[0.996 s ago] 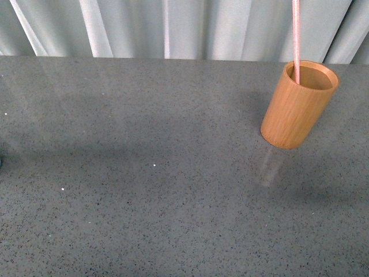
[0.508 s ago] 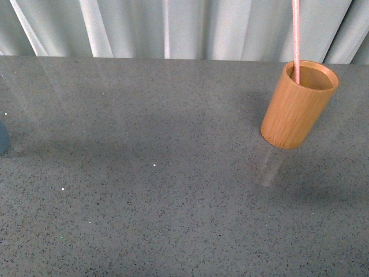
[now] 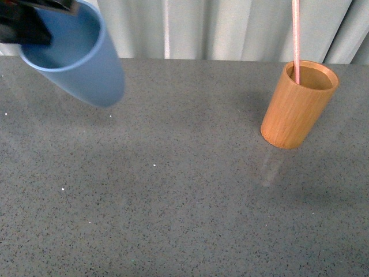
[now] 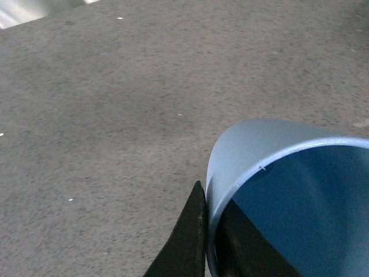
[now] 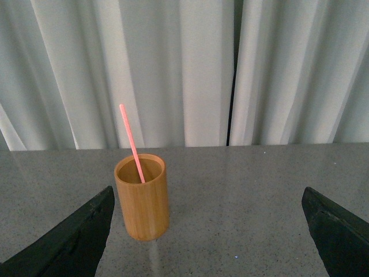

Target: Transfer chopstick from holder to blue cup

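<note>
The blue cup [image 3: 81, 57] hangs tilted above the table at the far left of the front view, held by my left gripper [image 3: 29, 23], which is shut on its rim. In the left wrist view the cup [image 4: 271, 173] fills the lower corner, one dark finger [image 4: 187, 242] outside the wall and one inside. The orange-brown holder [image 3: 297, 107] stands upright at the right with one pink chopstick [image 3: 296, 34] rising from it. My right gripper [image 5: 210, 242] is open and empty, facing the holder [image 5: 142, 199] and chopstick [image 5: 131, 138] from a distance.
A grey speckled table [image 3: 173, 190] spreads under everything. Pale pleated curtains [image 3: 202, 26] hang along its far edge.
The blue cup, only a sliver at the left edge half a second ago, has risen into view at the upper left, tilted, in my left gripper. Holder and chopstick have not moved.
</note>
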Available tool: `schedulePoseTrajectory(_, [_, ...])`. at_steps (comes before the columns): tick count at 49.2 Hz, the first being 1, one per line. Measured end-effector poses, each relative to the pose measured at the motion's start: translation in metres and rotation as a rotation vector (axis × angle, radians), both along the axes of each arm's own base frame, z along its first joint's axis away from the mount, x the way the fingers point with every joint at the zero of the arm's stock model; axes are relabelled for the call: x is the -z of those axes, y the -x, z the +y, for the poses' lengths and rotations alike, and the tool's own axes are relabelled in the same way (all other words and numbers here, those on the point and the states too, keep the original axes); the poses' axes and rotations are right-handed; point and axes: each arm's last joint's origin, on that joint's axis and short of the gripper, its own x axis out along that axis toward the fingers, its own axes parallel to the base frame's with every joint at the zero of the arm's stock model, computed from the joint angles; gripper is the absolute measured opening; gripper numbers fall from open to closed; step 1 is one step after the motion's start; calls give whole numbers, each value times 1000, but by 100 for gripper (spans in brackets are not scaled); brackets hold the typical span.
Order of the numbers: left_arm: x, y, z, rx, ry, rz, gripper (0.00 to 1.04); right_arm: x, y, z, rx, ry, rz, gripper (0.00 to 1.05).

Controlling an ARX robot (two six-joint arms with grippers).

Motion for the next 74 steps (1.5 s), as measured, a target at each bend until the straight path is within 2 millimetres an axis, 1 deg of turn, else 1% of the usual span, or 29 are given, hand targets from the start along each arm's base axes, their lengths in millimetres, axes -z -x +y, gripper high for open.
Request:
schedulePoseTrajectory(1, [1, 0, -3, 8, -1, 1, 3, 0, 0, 0, 0, 0, 0, 95])
schedulePoseTrajectory(3, [5, 0, -17, 36, 1, 8, 3, 0, 0, 0, 0, 0, 0, 95])
schedulePoseTrajectory(6, [11, 0, -33, 67, -1, 20, 3, 0, 0, 0, 0, 0, 0, 95])
schedulePoseTrajectory(7, [12, 1, -36, 72, -2, 22, 3, 0, 0, 0, 0, 0, 0, 95])
schedulePoseTrajectory(11, [23, -1, -58, 116, -7, 44, 3, 0, 0, 0, 0, 0, 0, 95])
schedulePoseTrajectory(15, [34, -3, -75, 140, -14, 63, 3, 0, 0, 0, 0, 0, 0, 95])
schedulePoseTrajectory(20, [46, -6, -89, 155, -27, 83, 3, 0, 0, 0, 0, 0, 0, 95])
schedulePoseTrajectory(26, [62, -9, -97, 163, -56, 108, 3, 0, 0, 0, 0, 0, 0, 95])
schedulePoseTrajectory(32, [77, -12, -99, 169, -96, 144, 3, 0, 0, 0, 0, 0, 0, 95])
schedulePoseTrajectory(38, [85, -18, -90, 158, -143, 175, 3, 0, 0, 0, 0, 0, 0, 95])
schedulePoseTrajectory(45, [87, -24, -80, 147, -166, 191, 3, 0, 0, 0, 0, 0, 0, 95])
schedulePoseTrajectory(53, [91, -27, -74, 138, -170, 214, 3, 0, 0, 0, 0, 0, 0, 95])
schedulePoseTrajectory(62, [92, -26, -72, 139, -167, 230, 3, 0, 0, 0, 0, 0, 0, 95])
schedulePoseTrajectory(74, [92, -29, -74, 150, -156, 237, 3, 0, 0, 0, 0, 0, 0, 95])
